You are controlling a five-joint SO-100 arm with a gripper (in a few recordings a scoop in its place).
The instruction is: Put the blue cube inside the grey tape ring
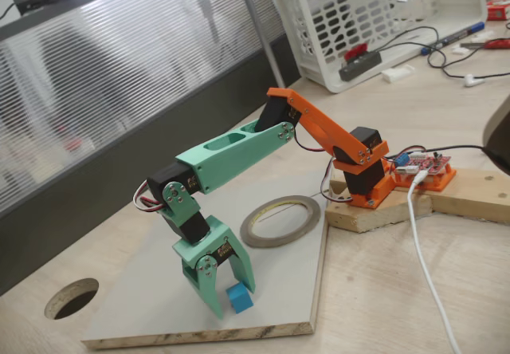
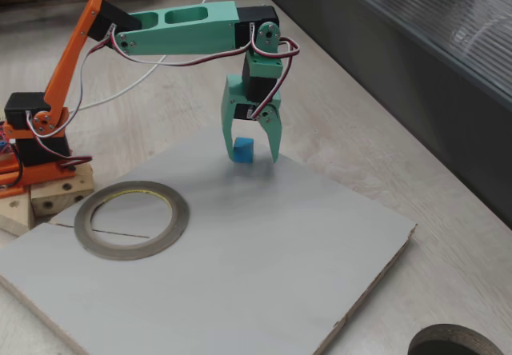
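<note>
Half done at most: my fingers (image 1: 227,294) straddle the blue cube (image 1: 238,298) on the grey board (image 2: 264,267), spread, not clamped; the grey tape ring (image 2: 132,219) lies empty nearby.

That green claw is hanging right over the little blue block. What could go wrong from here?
The gripper is open with the blue cube between its fingers, near one of them; closing off-centre might nudge or tip it rather than grip it.

The cube sits close to the grey board's front edge in a fixed view, so a push could perhaps send it off.

The grey tape ring lies loose on the board; a low carry might bump and shift it.
</note>
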